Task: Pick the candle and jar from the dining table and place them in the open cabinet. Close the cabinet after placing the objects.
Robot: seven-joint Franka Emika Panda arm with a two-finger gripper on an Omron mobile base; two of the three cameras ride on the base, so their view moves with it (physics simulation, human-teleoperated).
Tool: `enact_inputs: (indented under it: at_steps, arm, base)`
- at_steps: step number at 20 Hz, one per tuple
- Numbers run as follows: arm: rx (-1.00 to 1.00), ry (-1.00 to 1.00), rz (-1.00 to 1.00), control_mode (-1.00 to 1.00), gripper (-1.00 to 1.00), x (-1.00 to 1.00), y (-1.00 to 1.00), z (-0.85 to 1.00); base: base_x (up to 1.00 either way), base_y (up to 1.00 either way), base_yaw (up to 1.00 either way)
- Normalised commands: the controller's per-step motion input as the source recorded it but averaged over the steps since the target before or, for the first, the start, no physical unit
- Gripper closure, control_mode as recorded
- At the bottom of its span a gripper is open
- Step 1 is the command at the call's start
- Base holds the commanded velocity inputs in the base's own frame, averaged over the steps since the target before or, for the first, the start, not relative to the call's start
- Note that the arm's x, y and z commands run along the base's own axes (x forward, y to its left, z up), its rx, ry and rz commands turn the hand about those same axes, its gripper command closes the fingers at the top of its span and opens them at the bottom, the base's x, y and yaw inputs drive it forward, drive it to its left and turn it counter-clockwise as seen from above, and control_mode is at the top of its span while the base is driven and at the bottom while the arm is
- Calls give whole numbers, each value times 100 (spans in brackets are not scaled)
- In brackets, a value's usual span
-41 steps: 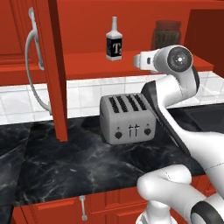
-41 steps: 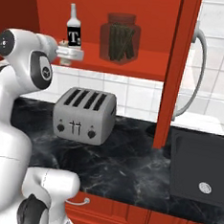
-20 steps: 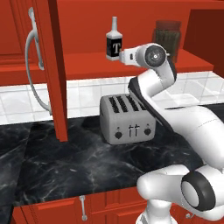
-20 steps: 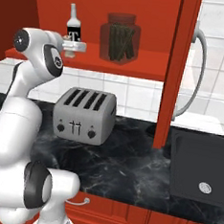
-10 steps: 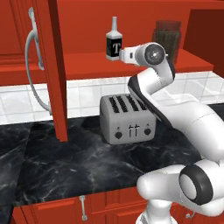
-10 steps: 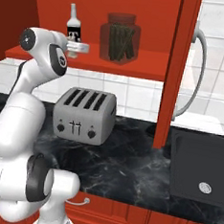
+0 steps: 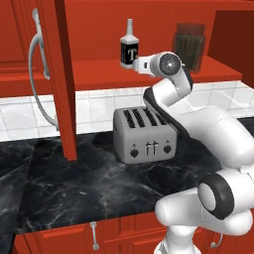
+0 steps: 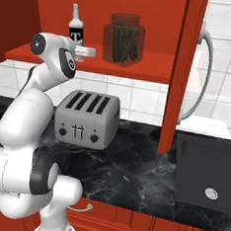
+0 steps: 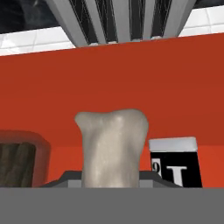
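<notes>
Reaching level over the cabinet (image 7: 99,74) shelf, gripper (image 9: 111,183) pinching the candle (image 9: 111,148), beside bottle (image 7: 129,44)

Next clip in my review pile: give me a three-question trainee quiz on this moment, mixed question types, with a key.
1. True or false: the jar already stands on the cabinet shelf.
2. What does the gripper hold in the hand view? A) the bottle B) the candle C) a toaster slice
3. Fill in: on the counter, directly below the shelf, stands a silver ____.

Key:
1. True; it stands to the right of the black-labelled bottle.
2. B; the pale candle sits between the gripper's fingers, close beside the bottle.
3. Toaster.
</notes>
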Motion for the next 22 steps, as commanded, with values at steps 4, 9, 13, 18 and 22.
enact_inputs:
  at_steps: [4, 9, 13, 18, 22]
  arm:
    - [0, 0, 0, -100, 100, 46, 0, -12]
    - [0, 0, 0, -100, 100, 49, 0, -12]
    - [0, 0, 0, -100, 100, 46, 0, -14]
    - [0, -1, 0, -100, 100, 40, 0, -23]
    - [0, -6, 0, -100, 100, 27, 0, -32]
  base:
    - [0, 0, 0]
    - [0, 0, 0]
    - [0, 0, 0]
    - [0, 0, 0]
    - [0, 0, 0]
